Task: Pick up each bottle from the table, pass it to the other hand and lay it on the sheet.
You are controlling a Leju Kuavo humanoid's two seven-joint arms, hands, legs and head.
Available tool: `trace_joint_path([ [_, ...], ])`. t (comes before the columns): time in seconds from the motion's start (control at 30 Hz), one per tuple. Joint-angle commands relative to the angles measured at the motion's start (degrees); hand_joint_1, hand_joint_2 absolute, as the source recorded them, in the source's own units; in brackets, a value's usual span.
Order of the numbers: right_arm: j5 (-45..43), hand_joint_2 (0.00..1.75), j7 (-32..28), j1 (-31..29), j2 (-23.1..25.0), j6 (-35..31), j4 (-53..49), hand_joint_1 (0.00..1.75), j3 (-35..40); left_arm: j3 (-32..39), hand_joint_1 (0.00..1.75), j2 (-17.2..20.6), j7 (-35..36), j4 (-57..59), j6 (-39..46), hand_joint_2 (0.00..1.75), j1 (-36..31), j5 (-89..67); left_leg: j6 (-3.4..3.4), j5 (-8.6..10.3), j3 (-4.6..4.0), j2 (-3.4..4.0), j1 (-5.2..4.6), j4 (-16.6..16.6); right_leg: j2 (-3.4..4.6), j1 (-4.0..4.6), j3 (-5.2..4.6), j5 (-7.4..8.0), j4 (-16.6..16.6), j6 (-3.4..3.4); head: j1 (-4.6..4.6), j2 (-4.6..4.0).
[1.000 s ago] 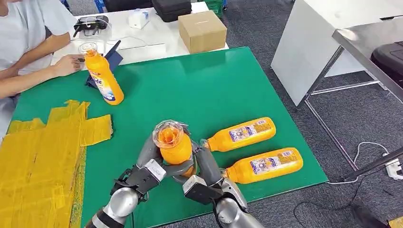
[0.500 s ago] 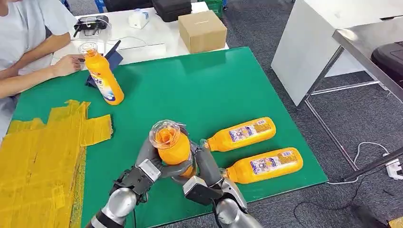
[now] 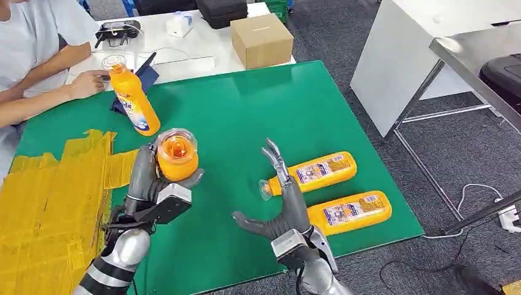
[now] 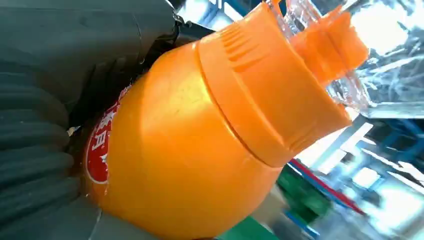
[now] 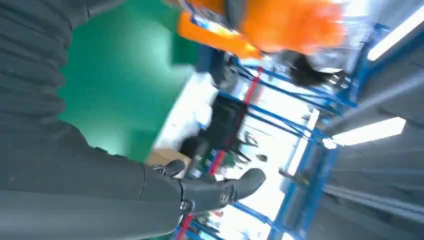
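Note:
My left hand (image 3: 147, 193) grips an orange bottle (image 3: 176, 155) with a clear cap, held upright above the green table near the edge of the yellow sheet (image 3: 55, 190). The left wrist view shows the same orange bottle (image 4: 200, 145) close up against the hand's grey cover. My right hand (image 3: 282, 200) is empty, fingers spread and pointing up, just left of two orange bottles lying on the table (image 3: 316, 172) (image 3: 347, 212). A further orange bottle (image 3: 132, 98) stands upright at the back left.
A person sits at the far left with a hand (image 3: 86, 83) beside the standing bottle. A cardboard box (image 3: 261, 40) and small items lie on the white table behind. The green table's (image 3: 258, 110) right edge drops to the floor.
My right hand has let go of the bottle and drawn back, fingers spread. My left hand has carried the bottle left, toward the yellow sheet.

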Motion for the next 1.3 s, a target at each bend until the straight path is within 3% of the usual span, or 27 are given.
trace_joint_path([
  [0.03, 1.8, 1.75, 1.0, 1.2, -5.2, -6.3, -14.4, 0.0, -4.9, 7.4, 1.75, 11.3, 18.2, 20.3, 1.1, 1.75, -12.8, -38.6, -0.09, -0.03, 0.15, -0.28, 0.06, 0.0, 0.08, 0.0, 0.16, -0.07, 0.0, -0.13, -0.02, 0.0],
  [0.1, 0.9, 1.75, 1.2, 2.0, -5.2, -6.1, -16.4, 0.0, -6.7, 7.6, 1.75, 13.8, 22.0, 23.3, 1.1, 1.75, -14.0, -44.1, -0.17, -0.14, 0.36, -0.41, 0.18, 0.1, 0.23, 0.07, 0.39, -0.16, 0.1, -0.25, 0.0, 0.0],
  [0.17, -0.1, 1.75, 1.9, 2.8, -4.9, -6.9, -18.0, 0.0, -8.6, -1.2, 1.75, 20.2, 30.9, 26.4, -2.7, 1.75, -16.4, -44.1, -0.14, -0.08, 0.27, -0.26, 0.12, 0.0, 0.22, 0.05, 0.27, -0.09, 0.0, -0.2, -0.02, 0.0],
  [0.2, -2.1, 1.75, 6.5, 3.1, -5.5, -4.8, -17.6, 0.0, -9.5, -1.5, 1.75, 22.1, 31.2, 27.6, -4.4, 1.75, -15.5, -44.1, -0.2, -0.16, 0.34, -0.25, 0.19, 0.1, 0.34, 0.09, 0.31, -0.15, 0.1, -0.26, -0.04, 0.0],
  [0.3, -7.0, 1.75, 7.9, 3.4, -6.1, -1.5, -15.7, 0.0, -11.6, -2.7, 1.75, 25.9, 31.1, 29.8, -5.6, 1.75, -13.2, -44.1, -0.18, -0.16, 0.46, -0.08, 0.2, 0.0, 0.42, 0.12, 0.35, -0.13, 0.0, -0.23, -0.04, 0.0],
  [0.47, -7.4, 1.75, 7.5, 4.4, -6.1, -0.6, -16.1, 0.0, -13.1, 2.0, 1.75, 23.2, 26.6, 31.9, -7.1, 1.75, -11.1, -44.1, -0.13, -0.1, 0.29, 0.11, 0.2, 0.0, 0.44, 0.15, 0.22, -0.07, 0.0, -0.14, 0.02, 0.0],
  [0.6, -7.4, 1.75, 7.5, 4.4, -6.1, -0.6, -16.2, 0.0, -13.0, 1.7, 1.75, 23.1, 26.8, 31.9, -7.1, 1.75, -11.2, -44.1, -0.16, -0.19, 0.43, -0.25, 0.26, 0.0, 0.34, 0.16, 0.43, -0.22, 0.0, -0.19, 0.0, 0.0],
  [0.8, -7.2, 1.75, 8.5, 4.9, -4.9, -0.9, -15.5, 0.0, -13.8, 5.7, 1.75, 16.3, 21.7, 38.2, -15.3, 1.75, -11.6, -41.6, -0.16, -0.12, 0.35, -0.35, 0.2, 0.0, 0.23, 0.13, 0.4, -0.18, 0.0, -0.19, -0.02, 0.0],
  [1.03, -6.9, 1.75, 8.6, 4.8, -4.7, -1.2, -15.4, 0.0, -13.7, 5.4, 1.75, 16.1, 21.1, 40.1, -15.2, 1.75, -12.0, -40.3, -0.1, -0.03, 0.09, -0.13, 0.13, 0.0, 0.18, 0.11, 0.09, -0.06, 0.0, -0.09, 0.0, 0.0],
  [1.13, -5.9, 1.75, 9.2, 4.3, -4.6, -1.1, -14.2, 0.0, -12.7, 6.2, 1.75, 13.7, 20.2, 41.7, -13.1, 1.75, -11.5, -37.6, -0.17, -0.17, 0.38, -0.31, 0.23, 0.0, 0.28, 0.15, 0.4, -0.2, 0.0, -0.18, -0.02, 0.0],
  [1.17, -5.7, 1.75, 9.3, 4.2, -4.6, -1.0, -13.9, 0.0, -12.5, 6.5, 1.41, 12.9, 19.6, 41.7, -12.4, 1.75, -11.3, -36.3, -0.13, -0.09, 0.28, -0.25, 0.17, 0.0, 0.21, 0.12, 0.3, -0.13, -0.1, -0.14, 0.02, 0.0],
  [1.27, -5.7, 1.75, 9.3, 4.2, -4.6, -1.0, -13.9, 0.0, -12.5, 6.5, 1.41, 12.9, 19.6, 41.7, -12.4, 1.75, -11.3, -36.3, -0.15, -0.15, 0.37, -0.33, 0.21, 0.0, 0.24, 0.14, 0.41, -0.18, 0.0, -0.17, 0.0, 0.0],
  [1.3, -5.7, 1.75, 9.3, 4.2, -4.6, -1.1, -13.8, 0.0, -12.4, 6.4, 0.21, 12.7, 19.7, 41.7, -12.4, 1.75, -11.2, -36.3, -0.15, -0.16, 0.4, -0.34, 0.22, 0.0, 0.25, 0.14, 0.44, -0.19, 0.0, -0.18, 0.0, 0.0],
])
